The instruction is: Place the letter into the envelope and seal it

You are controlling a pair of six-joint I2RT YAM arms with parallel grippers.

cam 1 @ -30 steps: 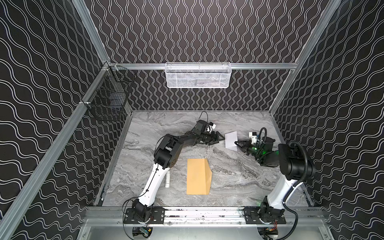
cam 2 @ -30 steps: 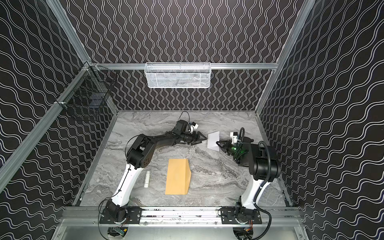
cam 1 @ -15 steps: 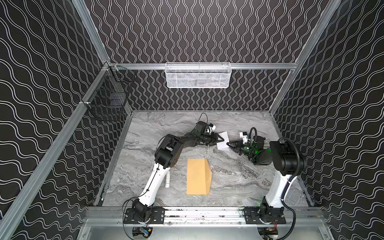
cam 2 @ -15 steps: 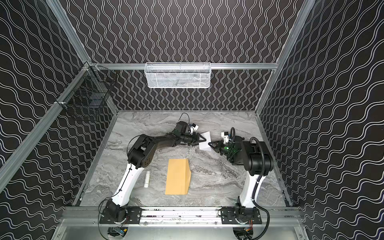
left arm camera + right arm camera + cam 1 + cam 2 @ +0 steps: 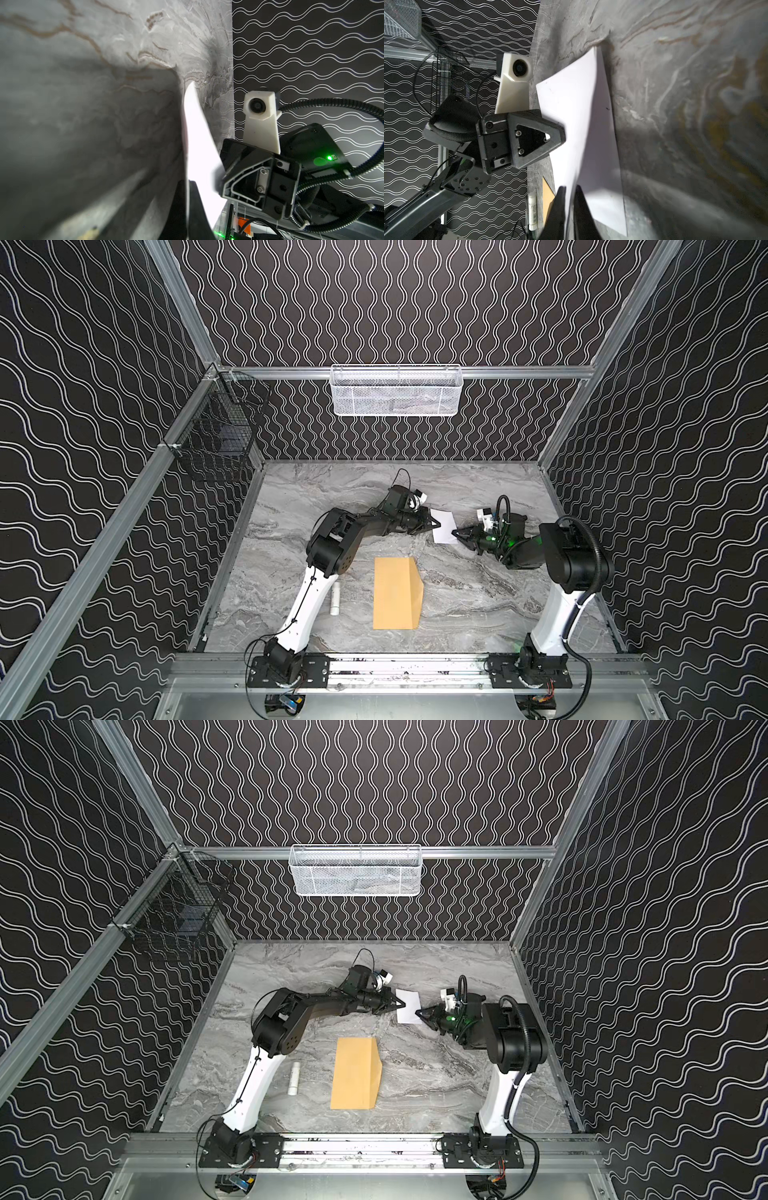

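**A:** Handover in hand, by the look of it. The left gripper [image 5: 437, 523] is clamped on the letter [image 5: 444, 526], just right of centre in a top view.

**B:** And the right gripper [image 5: 456, 533]?

**A:** The sheet's opposite edge runs between its jaws. Pinching or not, he can't tell.

**B:** Next it probably needs a clean release there. Then the left carries the letter down-frame to the envelope [image 5: 397, 599], flat at lower centre.

White letter [image 5: 444, 526], tan envelope [image 5: 395, 593], grey-marbled table [image 5: 478, 614]

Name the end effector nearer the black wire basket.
Left: left end effector grips the letter on the black wire basket side; right end effector sits at its far side.
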